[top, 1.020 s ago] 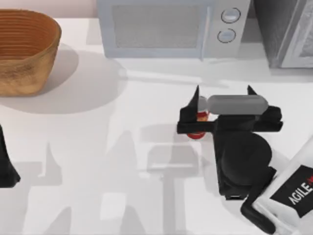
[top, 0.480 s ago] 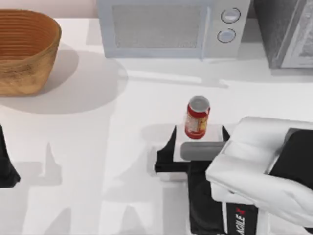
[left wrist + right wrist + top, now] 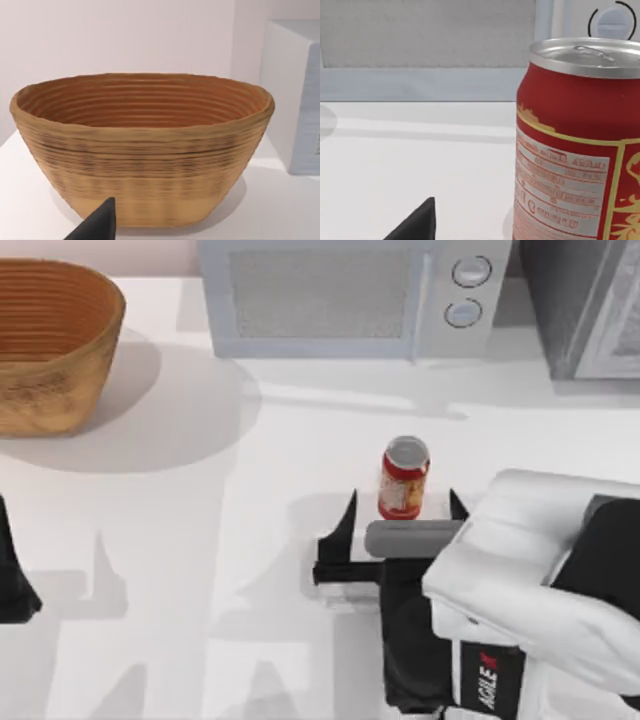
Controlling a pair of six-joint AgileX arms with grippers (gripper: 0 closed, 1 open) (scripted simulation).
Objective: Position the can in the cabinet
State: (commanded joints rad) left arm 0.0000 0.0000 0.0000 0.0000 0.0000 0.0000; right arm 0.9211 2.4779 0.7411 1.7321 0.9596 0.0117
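Upright can (image 3: 404,478) between open right pincer (image 3: 402,508) fingertips, left arm parked

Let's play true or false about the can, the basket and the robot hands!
1. The can stands upright on the table. True.
2. The can is inside the basket. False: it stands on the table, far to the basket's right.
3. The right gripper is open, a finger on each side of the can. True.
4. The can is already in the cabinet. False: it is out on the table.
5. The microwave has two round knobs. True.
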